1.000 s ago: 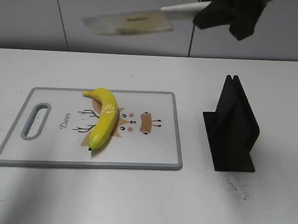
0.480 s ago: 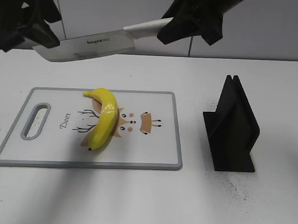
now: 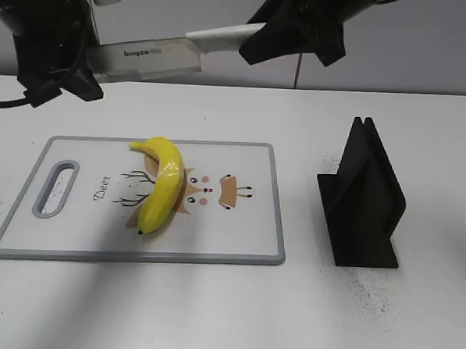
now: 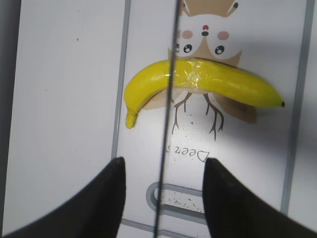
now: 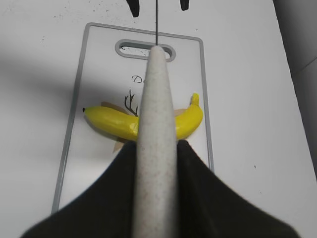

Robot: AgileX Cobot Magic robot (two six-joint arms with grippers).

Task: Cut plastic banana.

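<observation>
Exterior view: plastic banana [image 3: 161, 184] lies on the cutting board [image 3: 245, 249], left half of the bench, toward the middle between front and back edges. It sits roughly mid-board, over the deer print, stem end toward the back edge, dark tip toward the front.

Right gripper [image 3: 297, 33] is up high near the back edge, fingers clamped on the pale speckled handle of the knife [image 3: 149, 57]. Blade runs level toward the left side, in the air well above the board. Right wrist view: handle [image 5: 156, 144] pinched between both fingers, blade edge-on, in line over the banana's middle.

Left gripper [image 3: 62, 83] hangs at the back-left, by the blade tip. Left wrist view: its fingers [image 4: 106, 203] are spread wide, blade passes between them without touching, nothing held.

Black stand [image 3: 362, 198] on the right half of the bench, well apart from the board.
</observation>
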